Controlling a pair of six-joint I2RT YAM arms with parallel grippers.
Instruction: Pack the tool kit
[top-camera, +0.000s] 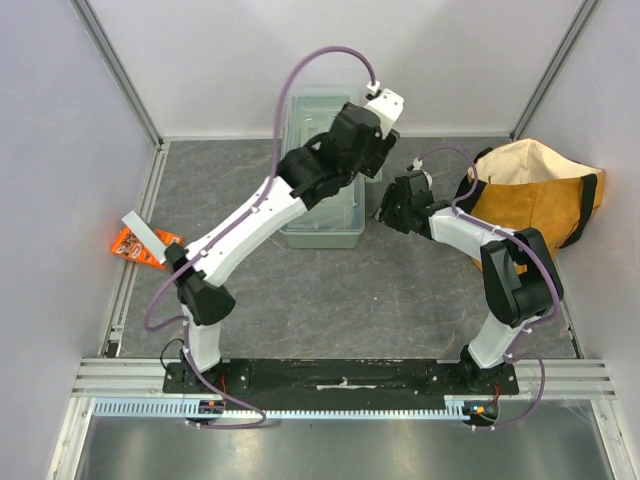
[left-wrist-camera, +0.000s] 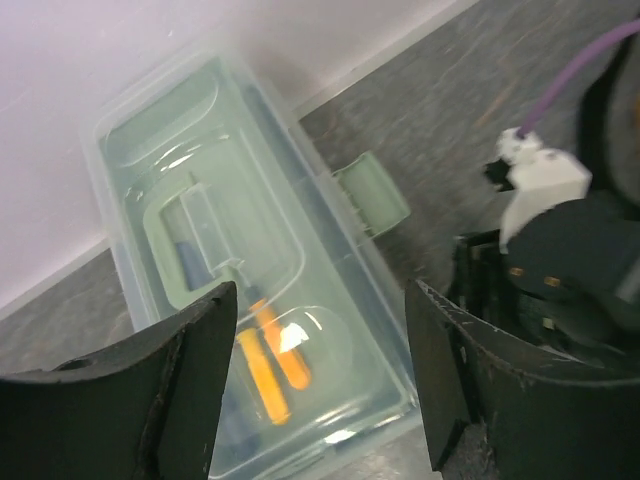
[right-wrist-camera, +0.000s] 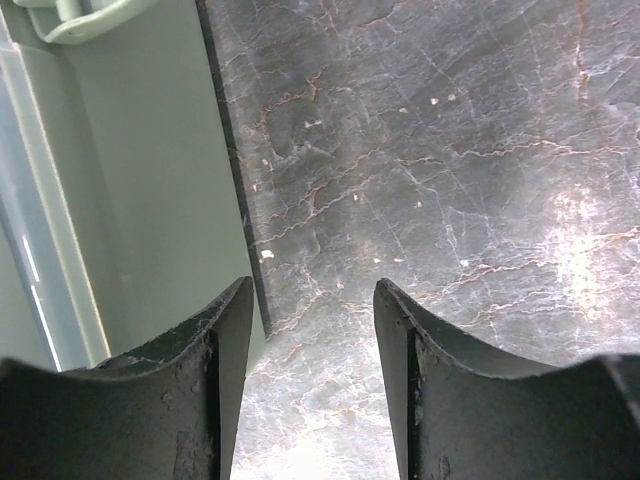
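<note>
Toolbox (top-camera: 324, 226): pale green, sits upper centre of the overhead view on the grey marbled table (top-camera: 350, 290), with its far end close to the back wall and its long side running up the frame. The left arm crosses over its middle.

Left wrist view: the translucent lid (left-wrist-camera: 160, 120) lies over the box. The recessed handle (left-wrist-camera: 200, 235) sits centre-left of the frame. Two orange-handled tools (left-wrist-camera: 275, 365) show through the lid at lower centre; a darker blue shape beside them is too blurred to name. A green latch flap (left-wrist-camera: 372, 192) stands out from the box's long side, right of centre.

Left gripper (left-wrist-camera: 320, 295): above the lid, jaws spread wide, nothing between them. The lid shows in the gap, with the orange-handled tools visible through it.

Right gripper (right-wrist-camera: 312, 290): low over the table, just beside the box's right wall (right-wrist-camera: 140, 200), which fills the left of its wrist view. Jaws apart and empty, bare table between them. The left finger (right-wrist-camera: 225, 350) is close to the wall's foot; contact cannot be told. The latch shows again at the upper left corner.

Orange-tan fabric bag (top-camera: 530, 195) with black straps: right of frame, well apart from the box. Small orange packet (top-camera: 140, 245) under a pale card: far left edge of the table.
</note>
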